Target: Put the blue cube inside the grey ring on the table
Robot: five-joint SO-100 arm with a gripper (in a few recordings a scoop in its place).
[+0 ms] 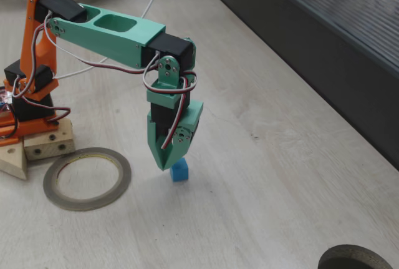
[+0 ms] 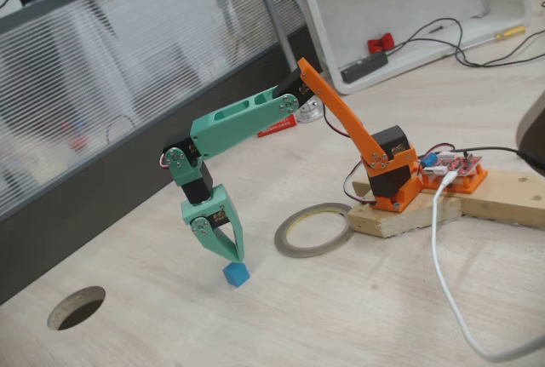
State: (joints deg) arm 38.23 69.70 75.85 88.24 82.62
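**Cube on the table, ring empty**

The grey ring [image 1: 87, 178] lies flat on the table [image 1: 280, 175] with only bare table surface showing through its wide opening; in both fixed views it sits near the wooden base block [image 2: 443, 205] that carries the orange part of the arm. The blue cube [image 1: 179, 170] rests on the table outside the ring, to the right of it in one fixed view [image 1: 179, 170] and to the left of it in the other [image 2: 236, 274], apart from its rim. The green gripper [image 1: 169, 164] points straight down with its tips together just above the cube's top; the jaws look closed to a point with nothing between them, and whether the tips touch the cube cannot be told. A round hole [image 2: 77, 307] is cut in the table further off. No readable writing or labels can be made out.
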